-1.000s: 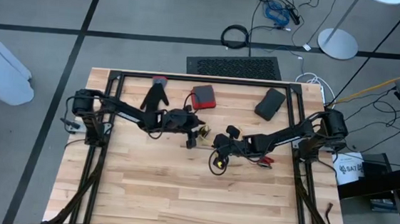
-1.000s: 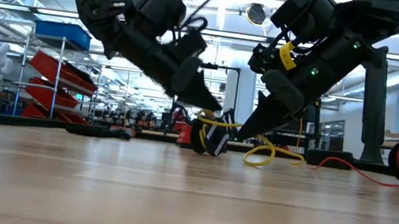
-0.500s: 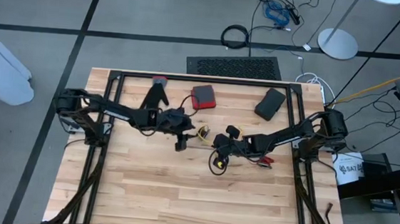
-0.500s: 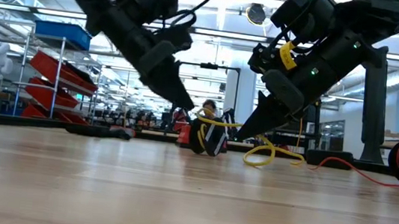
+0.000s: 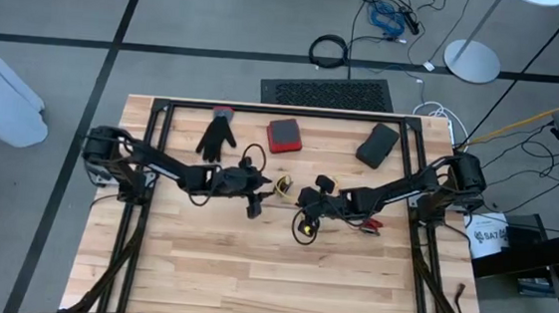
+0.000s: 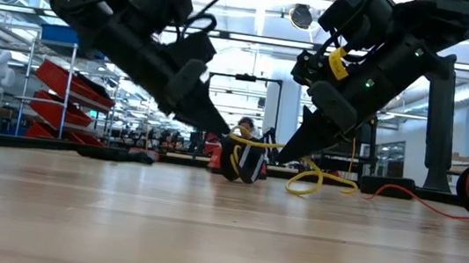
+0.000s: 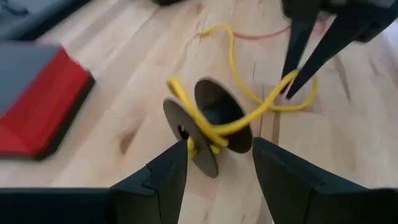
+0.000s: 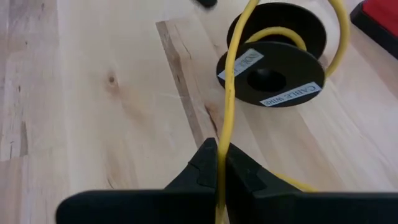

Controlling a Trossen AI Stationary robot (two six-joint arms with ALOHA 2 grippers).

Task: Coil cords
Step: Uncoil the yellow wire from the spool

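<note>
Right gripper (image 8: pixel 217 163) is pinching the yellow cord (image 8: pixel 231 93) mid-table beside the black spool (image 7: pixel 208 124) while the left gripper (image 7: pixel 217 163) is hanging partly open at it — tugging the cord risks toppling or dragging that unheld spool, unwinding loops.

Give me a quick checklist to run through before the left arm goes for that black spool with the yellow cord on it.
1. Right end effector shut on the yellow cord: ok.
2. Left end effector open, fingers either side of the black spool but not yet touching it: ok.
3. Cord running from the right end effector onto the spool: ok, some turns are already on the core.
4. Cord taut between spool and right end effector: not ok, it curves loosely, and a slack loop lies on the table.
5. Spool stable: cannot tell; it sits tilted in the low view.
6. Red block and black glove out of the way: ok, both lie farther back.
</note>
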